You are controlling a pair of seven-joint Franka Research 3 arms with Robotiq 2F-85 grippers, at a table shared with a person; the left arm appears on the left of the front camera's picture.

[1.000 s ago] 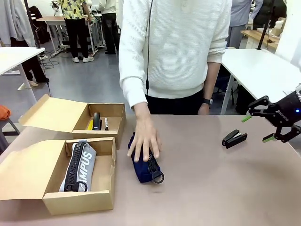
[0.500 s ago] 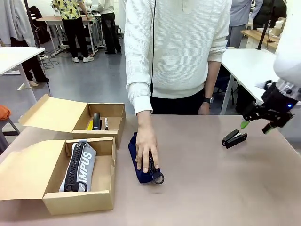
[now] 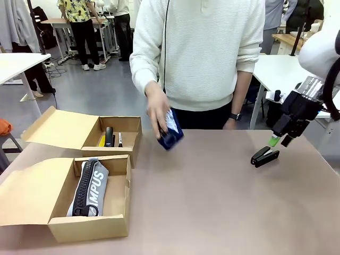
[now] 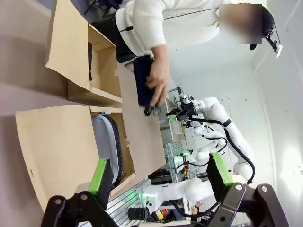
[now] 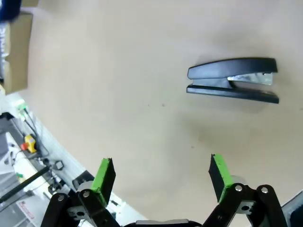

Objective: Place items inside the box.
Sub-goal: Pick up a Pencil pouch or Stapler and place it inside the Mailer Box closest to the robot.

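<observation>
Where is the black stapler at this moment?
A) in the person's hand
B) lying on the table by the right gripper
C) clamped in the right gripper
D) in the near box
B: the stapler lies on the bare table, and the open right gripper hangs just above it with nothing between its fingers.

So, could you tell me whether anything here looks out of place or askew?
Only the black stapler: it lies tipped on its side, alone on the right part of the table.

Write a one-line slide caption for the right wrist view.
Open gripper poised above a black stapler on the table.
</observation>
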